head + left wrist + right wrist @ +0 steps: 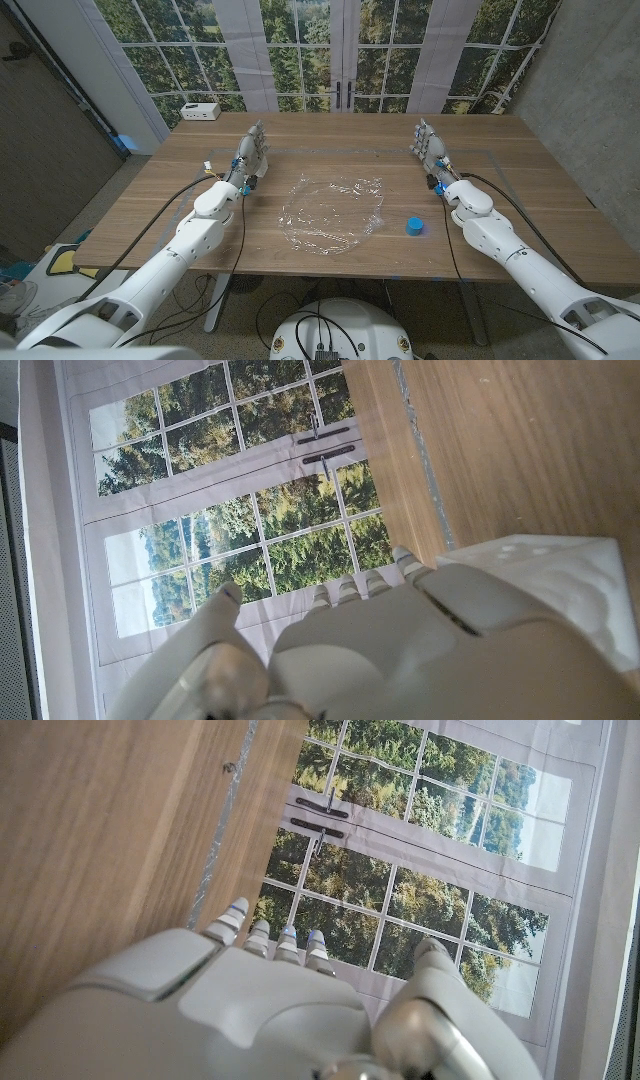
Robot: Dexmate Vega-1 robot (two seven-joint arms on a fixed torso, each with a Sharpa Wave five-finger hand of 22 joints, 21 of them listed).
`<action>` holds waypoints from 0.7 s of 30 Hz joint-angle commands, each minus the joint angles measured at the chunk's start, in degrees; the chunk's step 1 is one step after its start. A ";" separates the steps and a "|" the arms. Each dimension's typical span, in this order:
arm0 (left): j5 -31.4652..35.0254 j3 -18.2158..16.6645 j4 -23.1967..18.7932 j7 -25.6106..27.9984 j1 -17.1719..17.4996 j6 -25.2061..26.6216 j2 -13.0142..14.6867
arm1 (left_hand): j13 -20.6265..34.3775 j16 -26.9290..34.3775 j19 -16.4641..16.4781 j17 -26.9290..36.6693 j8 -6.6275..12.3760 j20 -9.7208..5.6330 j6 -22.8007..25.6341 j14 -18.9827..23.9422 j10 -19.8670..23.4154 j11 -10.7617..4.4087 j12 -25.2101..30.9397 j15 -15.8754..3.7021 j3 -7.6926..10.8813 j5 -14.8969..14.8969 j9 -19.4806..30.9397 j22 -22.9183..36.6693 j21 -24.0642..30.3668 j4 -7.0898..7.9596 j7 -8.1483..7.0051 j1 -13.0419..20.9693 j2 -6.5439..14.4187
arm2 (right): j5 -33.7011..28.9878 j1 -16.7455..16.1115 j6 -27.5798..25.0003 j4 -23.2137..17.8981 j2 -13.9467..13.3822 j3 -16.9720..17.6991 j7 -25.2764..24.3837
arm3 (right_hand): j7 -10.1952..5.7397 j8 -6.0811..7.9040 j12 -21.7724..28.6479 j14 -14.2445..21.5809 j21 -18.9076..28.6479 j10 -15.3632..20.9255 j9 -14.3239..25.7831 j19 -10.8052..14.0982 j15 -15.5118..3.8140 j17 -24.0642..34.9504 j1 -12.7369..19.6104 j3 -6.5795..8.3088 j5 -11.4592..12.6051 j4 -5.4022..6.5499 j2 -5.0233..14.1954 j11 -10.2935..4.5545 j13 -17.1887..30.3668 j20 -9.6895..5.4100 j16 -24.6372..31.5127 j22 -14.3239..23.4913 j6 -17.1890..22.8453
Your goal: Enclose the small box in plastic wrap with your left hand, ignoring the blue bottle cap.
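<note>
Wrap flat mid-table, small box right beside the left hand, both hands idle.
Small box sits on the table right beside the left hand, apart from the clear plastic wrap spread at centre. Blue bottle cap just right of the wrap. Left hand and right hand flank the wrap, fingers extended, holding nothing.

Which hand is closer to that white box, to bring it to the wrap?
The left hand. The box sits right beside it, while the right hand stands across the table. The wrap lies between them, and the blue cap is nearer the right.
</note>
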 commanded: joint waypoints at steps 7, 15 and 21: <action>9.64 1.19 -0.46 6.04 -0.61 -4.02 2.06 | 0.99 -1.16 -6.20 0.58 -1.99 -0.88 -9.94 -9.75 -9.97 -1.32 -0.78 -0.89 0.10 -1.42 0.33 0.41 -0.65 -2.92 -3.07 1.87 -2.12 | -1.85 0.65 -0.38 0.32 -0.04 -1.27 -0.20 | -2.12 -0.91 -0.64 0.40 0.61 -2.11 0.42 1.47 -0.23 0.33 1.80 0.74 -0.05 -1.40 0.50 -1.10 0.48 -0.06 0.09 0.14 -2.02; 23.35 2.62 -5.14 17.00 -0.41 -1.81 5.10 | 0.76 -0.33 -1.75 0.35 -0.81 -2.13 -6.91 -7.05 -7.08 -2.80 -0.03 -2.78 -0.02 -1.07 0.10 0.40 0.85 -4.06 -3.53 2.65 -2.27 | -3.83 1.39 -0.82 0.48 -0.33 -2.69 -0.01 | -2.12 -0.84 -0.53 0.66 0.67 -1.91 0.42 1.68 -0.04 0.33 2.17 0.94 -0.11 -1.66 0.75 -0.81 0.49 0.01 0.15 0.14 -1.98; 30.35 3.00 -9.86 22.14 0.25 3.88 7.30 | 0.62 -0.15 0.00 0.21 -0.22 -2.18 -4.41 -5.48 -5.41 -2.67 0.37 -3.40 0.46 -1.07 0.03 0.32 1.34 -5.01 -3.52 3.76 -1.57 | -4.03 1.65 -0.55 0.89 -0.13 -2.86 0.16 | -2.04 -0.67 -0.43 0.65 0.65 -1.68 0.41 1.66 0.03 0.33 2.38 1.00 -0.18 -1.84 0.80 -0.72 0.50 -0.02 0.12 0.15 -1.63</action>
